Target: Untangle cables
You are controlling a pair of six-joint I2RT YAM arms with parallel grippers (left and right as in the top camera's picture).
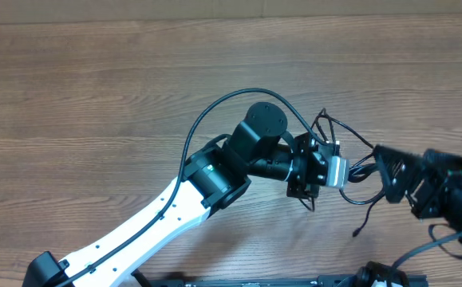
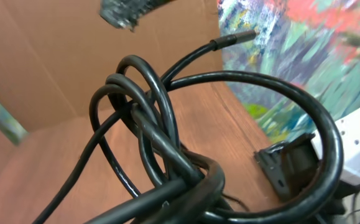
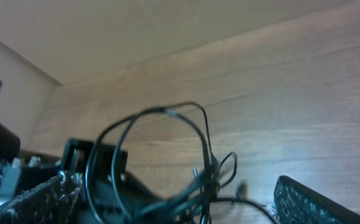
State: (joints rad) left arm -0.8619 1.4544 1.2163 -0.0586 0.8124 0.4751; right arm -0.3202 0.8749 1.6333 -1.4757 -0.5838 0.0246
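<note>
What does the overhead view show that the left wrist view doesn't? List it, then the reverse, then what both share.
Overhead only: the whole left arm, its left gripper shut on the cables, the right gripper close beside it, and a loose end hanging above the table.
Left wrist only: the loops crossing up close, a plug end, a cardboard wall and a colourful panel.
Both: the black cables and the wooden table.

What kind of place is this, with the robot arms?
Probably a robot lab or workshop: two robot arms reach over a wooden table, tangled black cables between them, with a cardboard-looking wall beside it.
</note>
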